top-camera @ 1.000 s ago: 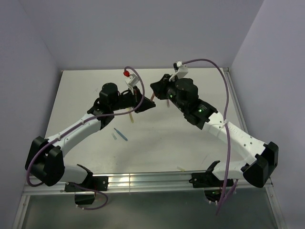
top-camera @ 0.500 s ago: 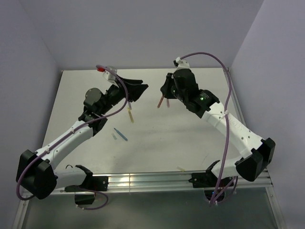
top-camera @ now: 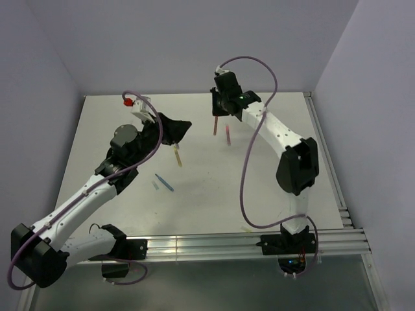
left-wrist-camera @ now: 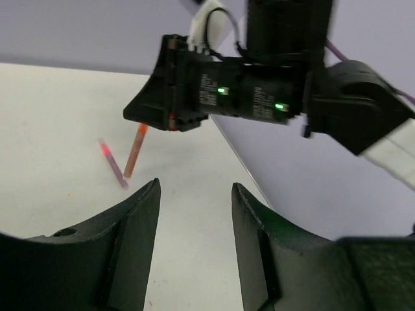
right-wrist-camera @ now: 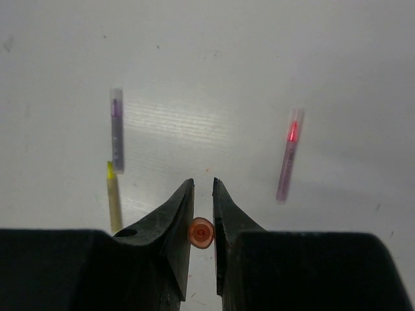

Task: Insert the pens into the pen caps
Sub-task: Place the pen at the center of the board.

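My right gripper hangs over the far middle of the table, shut on an orange pen that points down from its jaws. The right wrist view shows that pen end-on between the fingers. In the left wrist view the orange pen has a brighter orange top end. A pink-red pen lies just right of it. My left gripper is open and holds nothing, a little left of the orange pen. A yellow pen, a grey-purple pen, a blue pen and a pale cap lie on the table.
A small pale stub lies near the front edge at the right arm's base. Purple walls close in the table on the left, far and right sides. The right arm's cable loops above its forearm.
The two grippers were together at the centre. My left gripper opened and drew back to the left. The right gripper carried the orange pen toward the far edge.
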